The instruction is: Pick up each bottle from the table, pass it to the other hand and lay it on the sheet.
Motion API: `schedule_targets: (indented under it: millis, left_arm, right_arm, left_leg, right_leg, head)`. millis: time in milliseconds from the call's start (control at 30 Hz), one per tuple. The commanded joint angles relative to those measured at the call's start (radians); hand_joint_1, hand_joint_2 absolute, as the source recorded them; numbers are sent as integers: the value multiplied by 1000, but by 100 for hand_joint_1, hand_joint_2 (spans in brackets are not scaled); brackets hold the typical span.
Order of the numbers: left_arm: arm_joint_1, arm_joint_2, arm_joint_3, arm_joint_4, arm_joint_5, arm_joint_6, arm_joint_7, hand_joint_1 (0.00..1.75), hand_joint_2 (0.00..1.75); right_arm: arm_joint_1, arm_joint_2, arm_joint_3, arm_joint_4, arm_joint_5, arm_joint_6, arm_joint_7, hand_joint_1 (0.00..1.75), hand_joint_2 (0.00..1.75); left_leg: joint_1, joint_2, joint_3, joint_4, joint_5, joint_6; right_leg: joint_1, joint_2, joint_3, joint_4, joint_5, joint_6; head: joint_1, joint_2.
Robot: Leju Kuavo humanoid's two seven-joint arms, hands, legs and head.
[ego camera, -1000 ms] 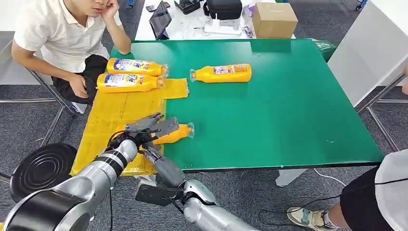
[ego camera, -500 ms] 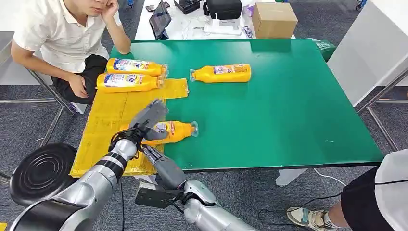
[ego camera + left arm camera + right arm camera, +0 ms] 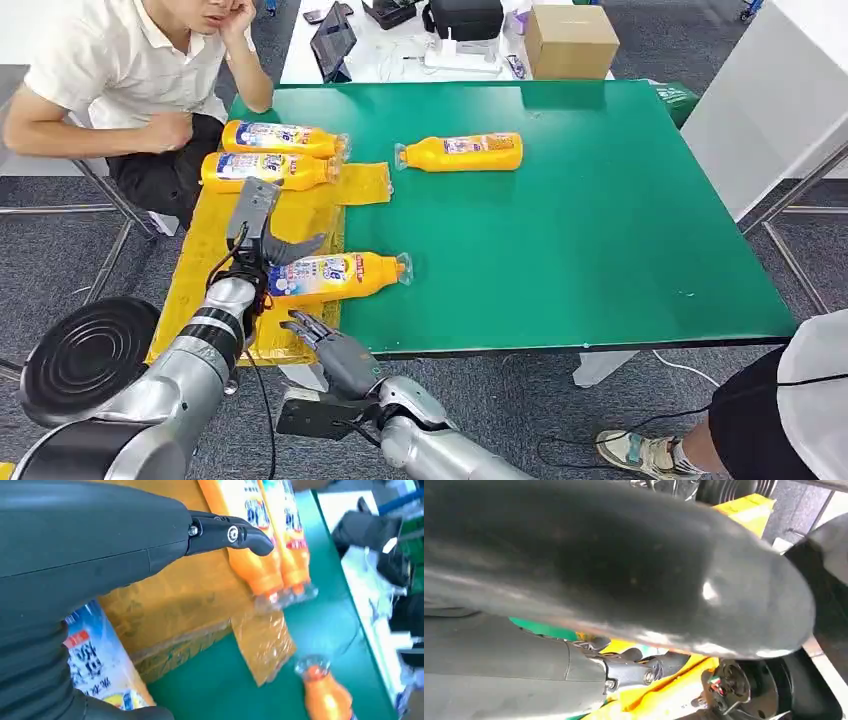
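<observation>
Grey carpet floor (image 3: 560, 400); white desk (image 3: 400, 50) behind.

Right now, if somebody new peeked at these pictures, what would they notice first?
Probably the bright orange bottle lying at the near left of the green table, half on the yellow sheet, with the robot's left hand open just above its end. Next, two more bottles lie side by side at the sheet's far end, near a seated person. One last bottle waits on bare table.

bottles (image 3: 340, 275): you see orange-yellow, with blue-and-white labels
sheet (image 3: 220, 250): yellow
table (image 3: 600, 220): green
box (image 3: 570, 40): brown
</observation>
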Motion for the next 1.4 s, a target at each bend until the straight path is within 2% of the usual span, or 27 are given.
schedule_targets:
  millis: [33, 100, 200, 233, 333, 400, 600, 1033, 1100, 1167, 1400]
  left_arm:
    - [10, 54, 22, -82, 78, -33, -22, 0, 175]
    - [10, 54, 22, -82, 78, -33, -22, 0, 175]
    - [123, 84, 2, -272, 161, -61, -29, 0, 175]
    - [170, 96, 0, -345, 195, -72, -27, 0, 175]
    - [309, 143, -21, -549, 265, -75, -10, 0, 175]
    - [375, 163, -21, -634, 295, -75, -4, 0, 175]
    - [468, 185, -11, -733, 314, -39, 1, 0, 175]
    - [488, 177, 22, -711, 346, -23, 8, 0, 175]
    - [514, 179, 26, -732, 364, -32, 5, 0, 175]
    - [564, 182, 19, -784, 377, -43, 5, 0, 175]
    - [574, 181, 17, -793, 376, -43, 5, 0, 175]
  right_arm:
    - [15, 1, -26, -2, 24, -59, -42, 0, 0]
    - [15, 1, -26, -2, 24, -59, -42, 0, 0]
    - [70, -34, -128, -116, 47, -145, -80, 0, 0]
    - [98, -48, -168, -168, 46, -204, -109, 0, 175]
    - [191, -89, -275, -342, 14, -283, -183, 0, 175]
    - [240, -110, -314, -436, -25, -287, -216, 0, 175]
    - [339, -134, -366, -624, -82, -290, -255, 0, 175]
    - [372, -146, -348, -687, -116, -289, -255, 0, 175]
    - [388, -147, -364, -709, -133, -312, -255, 0, 175]
    - [426, -134, -440, -741, -85, -312, -255, 0, 175]
    - [427, -142, -440, -745, -91, -312, -255, 0, 175]
  left_leg:
    - [0, 2, 1, -1, 0, -1]
    - [0, 3, 3, -1, -1, -1]
    - [0, 2, 2, -2, 0, -1]
    - [0, 3, 4, -2, -1, -1]
    - [0, 6, 8, -5, -2, -1]
    - [0, 6, 4, -2, -2, -1]
    - [0, 2, 1, -1, -2, -1]
    - [0, 0, 1, -1, -2, -1]
    - [0, 1, 1, -1, -1, -1]
    - [0, 2, 3, -2, -2, -1]
    - [0, 1, -1, -1, -1, -1]
  right_leg:
    - [0, 1, 1, 0, 0, -1]
    - [0, 2, 2, -1, 0, -1]
    - [0, 1, 2, -1, 0, -1]
    - [0, 2, 3, -2, -1, -2]
    - [0, 4, 7, -4, -1, -2]
    - [0, 4, 3, -2, -1, -1]
    - [1, 0, 0, -1, -2, -2]
    - [0, -1, 1, -1, -2, -2]
    - [0, 0, 0, -2, -1, -1]
    - [0, 0, 2, -2, -2, -2]
    - [0, -1, -1, -1, -1, -1]
  head:
    - [0, 0]
    - [0, 0]
    - [0, 0]
    - [0, 0]
    - [0, 0]
    - [-1, 0]
    - [0, 0]
    - [0, 0]
    - [0, 0]
    - [0, 0]
    - [0, 0]
